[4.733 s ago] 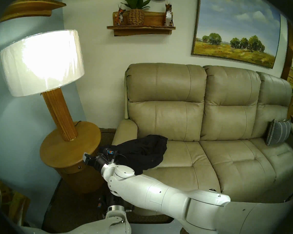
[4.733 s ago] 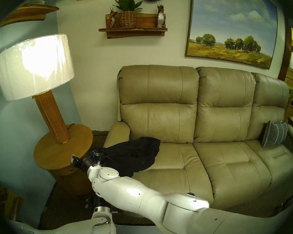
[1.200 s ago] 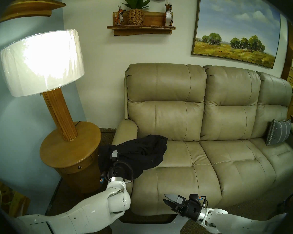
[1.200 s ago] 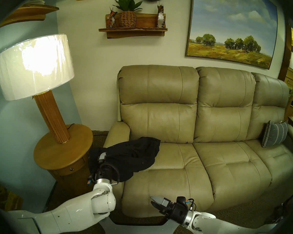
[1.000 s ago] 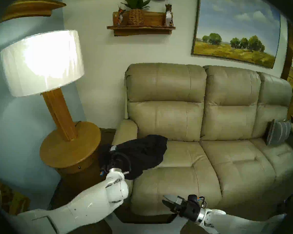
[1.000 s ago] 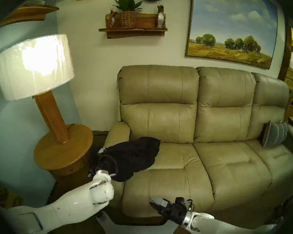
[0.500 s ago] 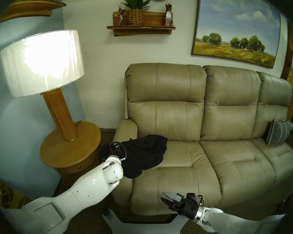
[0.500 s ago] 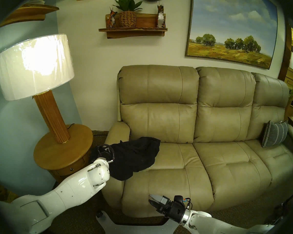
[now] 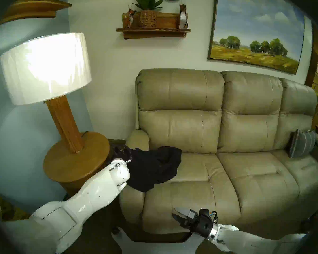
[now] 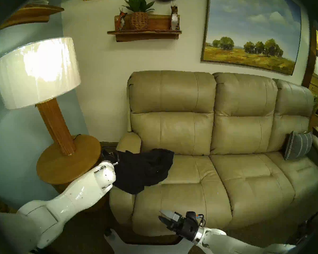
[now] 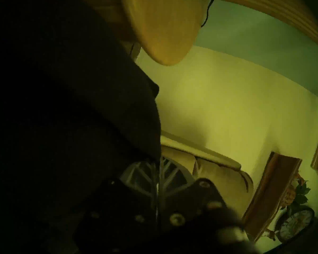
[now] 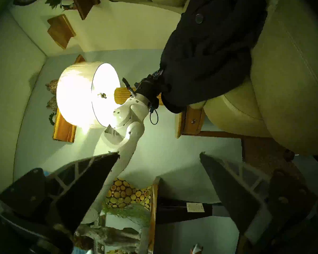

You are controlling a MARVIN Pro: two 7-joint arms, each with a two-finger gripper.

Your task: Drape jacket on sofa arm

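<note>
Spreading stage: your left gripper [image 11: 159,176] pinches the soft black fabric jacket [image 9: 154,165] on the beige leather sofa arm [image 9: 138,140]; right gripper [image 9: 179,216] gapes empty. Next, tug outward.

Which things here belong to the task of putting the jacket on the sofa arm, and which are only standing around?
Belong to the job:
jacket
sofa arm
left hand, shut on the jacket

Just standing around:
lamp
side table
pillow
painting
right hand, open, holding nothing

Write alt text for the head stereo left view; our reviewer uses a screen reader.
A black jacket lies over a beige sofa arm, the left gripper at its outer edge. The right gripper hangs open before the seat.
</note>
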